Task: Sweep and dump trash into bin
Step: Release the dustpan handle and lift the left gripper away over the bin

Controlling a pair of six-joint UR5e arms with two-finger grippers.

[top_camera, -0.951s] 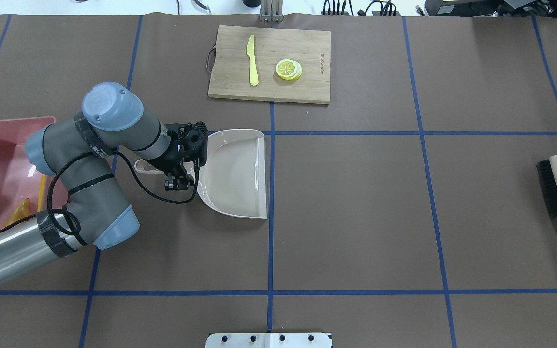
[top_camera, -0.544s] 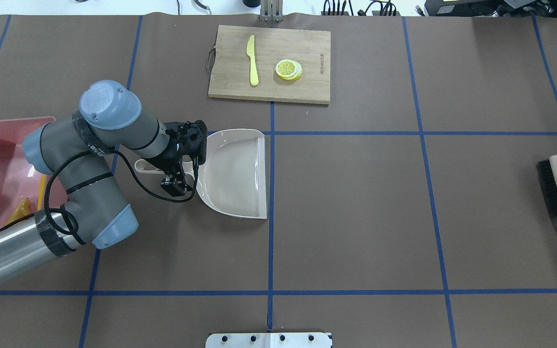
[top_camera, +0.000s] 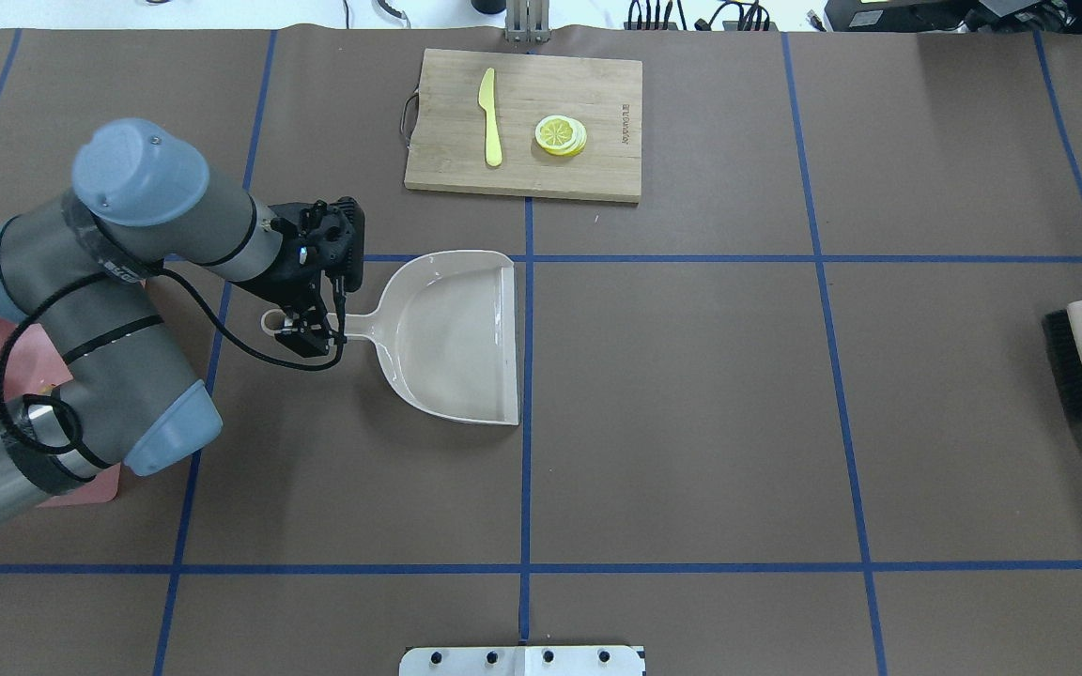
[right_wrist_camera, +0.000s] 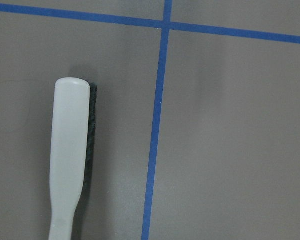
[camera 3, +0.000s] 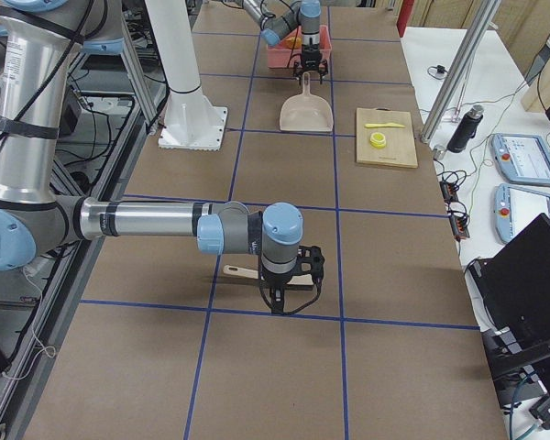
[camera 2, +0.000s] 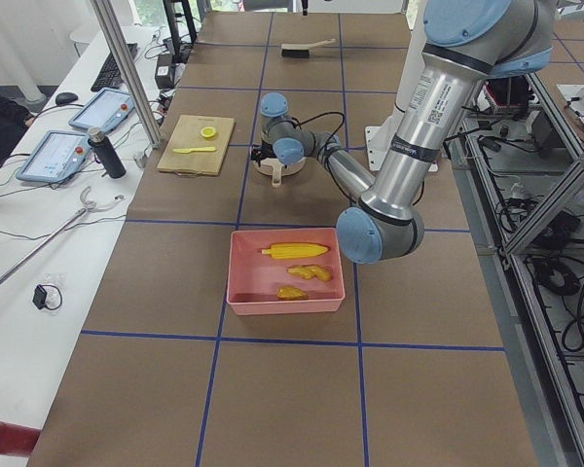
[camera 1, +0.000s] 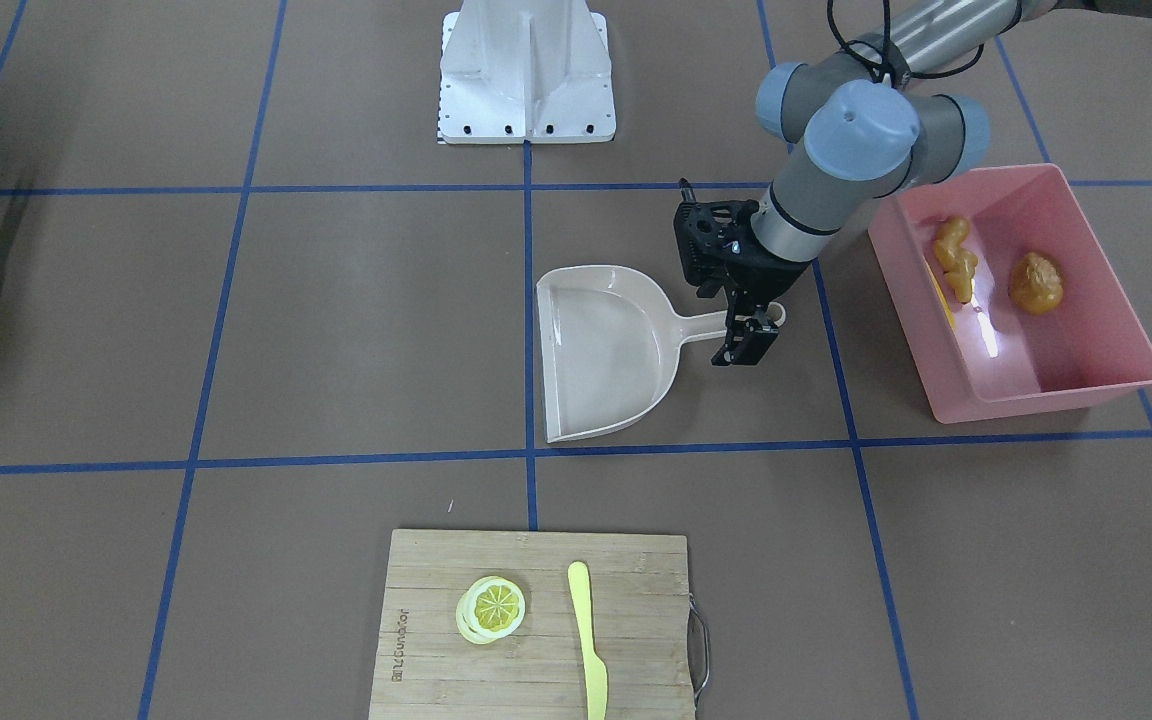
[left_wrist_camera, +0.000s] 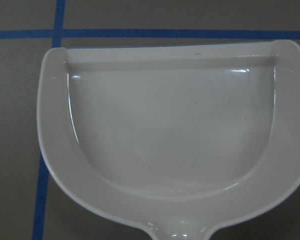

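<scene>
The pink bin [camera 1: 1036, 395] stands at my left and holds the trash: a corn cob [camera 2: 294, 251], a ginger root [camera 1: 956, 258] and a potato [camera 1: 1034, 282]. A beige dustpan [top_camera: 452, 333] lies flat and empty on the table. My left gripper [top_camera: 309, 333] hovers open over the end of the pan's handle, gripping nothing. The left wrist view looks down into the bare pan [left_wrist_camera: 170, 135]. My right gripper [camera 3: 289, 295] shows in the exterior right view, above the brush [camera 3: 243, 272], and at the top edge of the left view; whether it is open or shut I cannot tell.
A wooden cutting board [top_camera: 522, 122] at the far side carries a pale yellow knife [top_camera: 490, 117] and a lemon slice [top_camera: 561, 135]. The brush [top_camera: 1081, 361] lies at the right edge of the table. The robot base [camera 1: 526, 70] sits at the near middle.
My left gripper has opened and risen above the dustpan handle. The dustpan and the brush have stayed where they were.
</scene>
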